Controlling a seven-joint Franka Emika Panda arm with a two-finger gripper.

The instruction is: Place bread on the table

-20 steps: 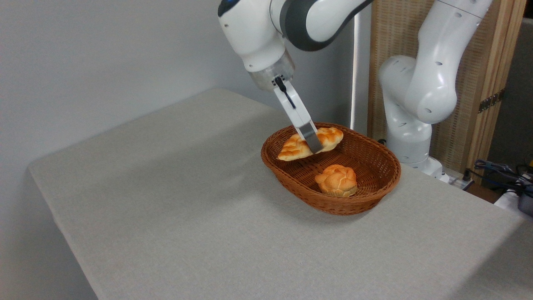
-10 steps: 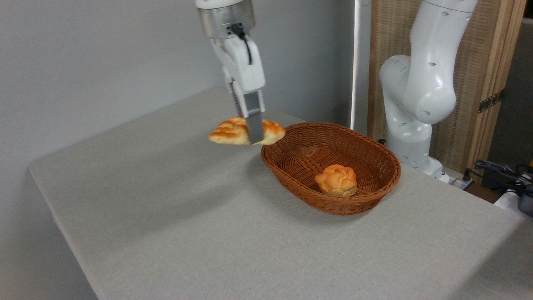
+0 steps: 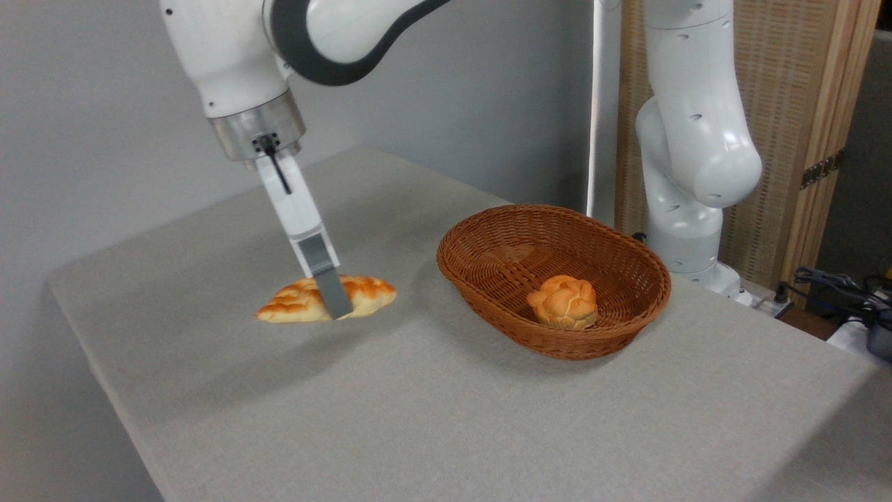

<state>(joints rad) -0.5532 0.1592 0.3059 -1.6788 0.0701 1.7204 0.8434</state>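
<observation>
- Fixed camera view: bread [image 3: 304,304] now out of the wicker basket [image 3: 613,333], carried well to the left of it within the last second and held in the air over the grey counter [image 3: 432,411].
- Gripped across its middle by the end effector [image 3: 334,305], one grey finger in front of the loaf, the other hidden behind it.
- Left pointed end clear of the cloth; the shadow sits apart from the loaf.
- A second ago inside the basket's far-left part; half a second ago in the air beside the basket's left rim; now nearer, clear of the rim.
- Small round bun [image 3: 564,301] unmoved in the basket's near-right part.
- Meaning for the task: transport apparently done, lowering, release and withdrawal left.
- Likely next: loaf set down, fingers parted, then lifted straight up so as not to drag the loaf.
</observation>
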